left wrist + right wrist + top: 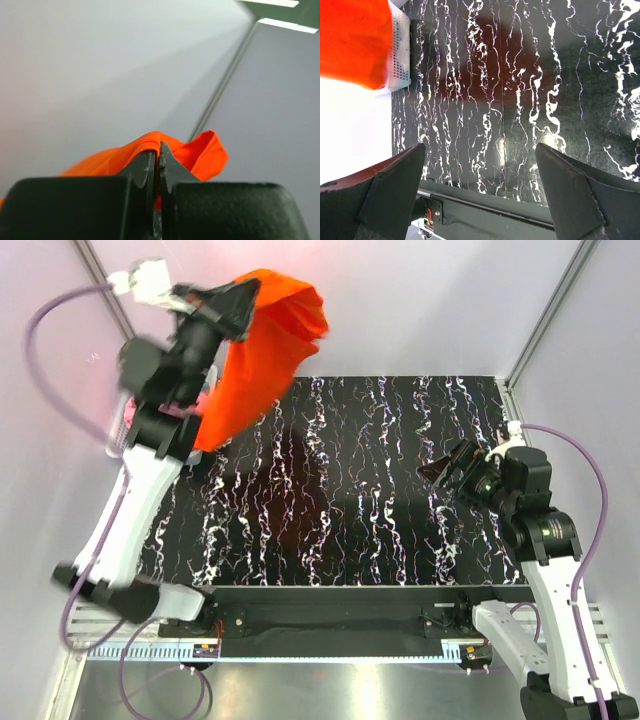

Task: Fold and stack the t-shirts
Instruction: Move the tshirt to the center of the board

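The left hand [243, 302] is clenched on a thin fold of the orange t-shirt [265, 350], which hangs below it. Risk: so small a pinch may slip, dropping the shirt bunched. The right hand [447, 468] is released and empty. The left wrist view shows the pinch. The right wrist view shows the white lattice basket [400, 50] beyond the cloth.

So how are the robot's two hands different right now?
The left gripper is shut, pinching the orange t-shirt; the right gripper is open and holds nothing. The left gripper is raised at the far left corner with the shirt hanging from it; the right gripper is over the right side of the black table, facing its surface. Both are black, with two fingers.
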`<state>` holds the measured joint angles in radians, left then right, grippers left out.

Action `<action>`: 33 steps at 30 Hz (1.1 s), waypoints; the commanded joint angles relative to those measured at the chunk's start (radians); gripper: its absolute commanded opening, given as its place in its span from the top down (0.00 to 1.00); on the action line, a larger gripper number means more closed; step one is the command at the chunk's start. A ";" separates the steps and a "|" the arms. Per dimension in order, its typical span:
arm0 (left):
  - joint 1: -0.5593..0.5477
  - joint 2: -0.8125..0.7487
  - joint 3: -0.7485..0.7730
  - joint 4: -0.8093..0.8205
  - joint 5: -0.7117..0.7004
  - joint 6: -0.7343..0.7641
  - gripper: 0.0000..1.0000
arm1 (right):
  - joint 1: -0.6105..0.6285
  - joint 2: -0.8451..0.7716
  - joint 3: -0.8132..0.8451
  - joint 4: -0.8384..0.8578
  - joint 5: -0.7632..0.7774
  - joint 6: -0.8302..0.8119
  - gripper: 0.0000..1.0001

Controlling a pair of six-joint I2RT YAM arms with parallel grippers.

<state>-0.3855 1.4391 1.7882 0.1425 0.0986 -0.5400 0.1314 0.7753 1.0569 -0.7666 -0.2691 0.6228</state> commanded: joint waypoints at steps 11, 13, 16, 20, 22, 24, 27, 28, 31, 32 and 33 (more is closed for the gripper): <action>-0.098 -0.289 -0.871 -0.258 0.084 -0.179 0.99 | 0.010 0.009 -0.011 -0.086 0.051 0.002 0.00; -0.098 -0.305 -0.942 -0.334 0.035 -0.183 0.86 | 0.010 0.018 -0.052 -0.070 0.050 0.008 0.00; -0.098 -0.377 -0.993 -0.454 -0.089 -0.173 0.47 | 0.010 0.061 -0.098 -0.028 0.047 0.034 0.01; -0.099 -0.511 -1.033 -0.500 -0.189 -0.146 0.31 | 0.011 0.188 -0.106 0.038 0.065 0.090 0.02; -0.101 -0.520 -1.044 -0.495 -0.178 -0.121 0.26 | 0.008 0.303 -0.080 0.082 0.093 0.095 0.04; -0.101 -0.485 -1.037 -0.495 -0.148 -0.084 0.25 | 0.008 0.448 -0.007 0.090 0.160 0.098 0.09; -0.110 -0.383 -1.004 -0.468 -0.005 -0.028 0.26 | 0.007 0.642 0.104 0.089 0.249 0.060 0.24; -0.118 -0.350 -0.980 -0.466 0.016 -0.017 0.26 | 0.005 0.685 0.127 0.089 0.264 0.052 0.25; -0.151 -0.223 -0.919 -0.524 0.012 0.011 0.27 | -0.035 0.824 0.186 0.127 0.330 0.023 0.28; -0.151 -0.183 -0.912 -0.532 0.001 -0.001 0.27 | -0.055 0.856 0.199 0.141 0.296 0.005 0.29; -0.151 -0.175 -0.914 -0.537 -0.008 -0.009 0.27 | -0.081 0.918 0.222 0.159 0.275 -0.003 0.30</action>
<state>-0.5274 1.2350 0.8177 -0.3740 0.0612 -0.5789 0.1055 1.6146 1.2068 -0.6746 -0.0383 0.6617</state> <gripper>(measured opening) 0.732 0.711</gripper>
